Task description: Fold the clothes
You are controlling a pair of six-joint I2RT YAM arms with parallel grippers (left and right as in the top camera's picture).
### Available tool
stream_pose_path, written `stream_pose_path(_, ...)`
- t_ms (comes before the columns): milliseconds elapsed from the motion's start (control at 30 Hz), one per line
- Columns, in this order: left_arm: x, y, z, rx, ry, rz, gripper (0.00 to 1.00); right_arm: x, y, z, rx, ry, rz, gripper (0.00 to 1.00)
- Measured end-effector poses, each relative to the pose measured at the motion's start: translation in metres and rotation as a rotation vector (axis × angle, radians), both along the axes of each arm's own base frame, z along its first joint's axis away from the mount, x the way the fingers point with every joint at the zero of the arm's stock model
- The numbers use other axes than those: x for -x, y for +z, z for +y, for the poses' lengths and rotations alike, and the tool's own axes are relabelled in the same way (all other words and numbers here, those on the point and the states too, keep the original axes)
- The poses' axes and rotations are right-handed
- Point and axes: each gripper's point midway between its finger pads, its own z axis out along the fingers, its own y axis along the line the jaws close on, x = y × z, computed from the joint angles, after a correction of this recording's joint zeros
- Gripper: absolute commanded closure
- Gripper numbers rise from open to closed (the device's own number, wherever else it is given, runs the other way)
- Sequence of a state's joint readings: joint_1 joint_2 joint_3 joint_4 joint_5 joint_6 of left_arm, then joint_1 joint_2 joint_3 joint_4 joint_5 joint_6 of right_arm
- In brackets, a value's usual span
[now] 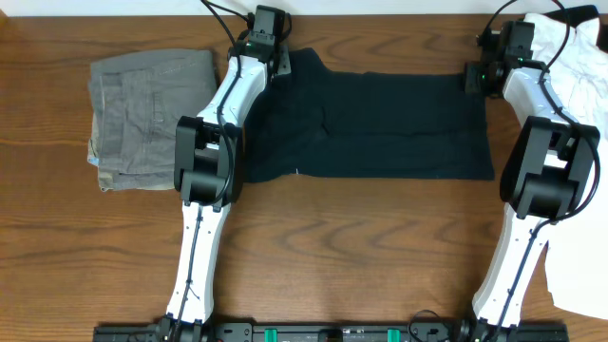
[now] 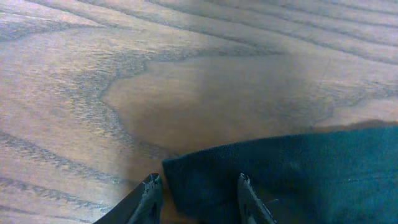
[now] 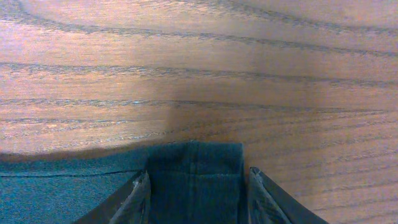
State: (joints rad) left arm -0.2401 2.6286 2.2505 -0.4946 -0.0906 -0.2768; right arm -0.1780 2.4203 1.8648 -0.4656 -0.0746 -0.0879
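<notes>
The black T-shirt point(image 1: 380, 123) lies flat across the middle of the table, folded into a wide rectangle. My left gripper point(image 1: 275, 63) is low at its far left corner. In the left wrist view the shirt's corner point(image 2: 280, 174) lies between the spread fingers of that gripper point(image 2: 198, 183), one fingertip over bare wood, the other over cloth. My right gripper point(image 1: 474, 76) is at the far right corner. In the right wrist view its jaws point(image 3: 198, 177) stand apart on either side of a narrow folded flap of the shirt point(image 3: 196, 168), which rests on the table.
Folded grey-green trousers point(image 1: 142, 114) lie to the left of the shirt, close to the left arm. A white garment point(image 1: 581, 57) is heaped at the far right corner, and more white cloth point(image 1: 581, 275) lies at the near right edge.
</notes>
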Motion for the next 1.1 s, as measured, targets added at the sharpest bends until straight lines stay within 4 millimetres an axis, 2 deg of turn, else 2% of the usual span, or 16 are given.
stream_pose_path(400, -0.0011, 0.0002, 0.0003, 0.005, 0.01, -0.005, 0.61, -0.0012, 0.0005, 0.0002, -0.001, 0.001, -0.006, 0.55)
stream_pose_path(467, -0.0012, -0.0002, 0.0003, 0.008, 0.016, -0.005, 0.75, -0.0011, 0.0003, 0.0003, -0.001, 0.001, -0.006, 0.56)
stream_pose_path(600, -0.002, -0.0012, -0.0003, 0.011, 0.016, -0.008, 0.81, -0.0011, 0.0003, 0.0003, -0.001, 0.001, -0.006, 0.56)
stream_pose_path(633, -0.0019, -0.0013, -0.0011, 0.012, 0.015, -0.008, 0.87, -0.0011, 0.0003, 0.0003, -0.001, 0.001, -0.006, 0.56)
stream_pose_path(733, -0.0024, -0.001, -0.0029, 0.02, 0.021, -0.012, 0.94, -0.0013, 0.0004, 0.0004, -0.002, 0.001, -0.007, 0.65)
stream_pose_path(867, -0.0027, -0.0007, -0.0036, 0.023, 0.021, -0.014, 0.94, -0.0017, 0.0006, 0.0011, -0.005, 0.002, -0.009, 0.73)
stream_pose_path(1000, -0.0031, -0.0004, -0.0037, 0.024, 0.022, -0.015, 0.94, -0.0025, 0.0009, 0.0013, -0.007, 0.001, -0.013, 0.74)
stream_pose_path(1100, -0.0032, 0.0, -0.0037, 0.025, 0.022, -0.017, 0.94, -0.004, 0.0011, 0.0016, -0.008, 0.004, -0.022, 0.84)
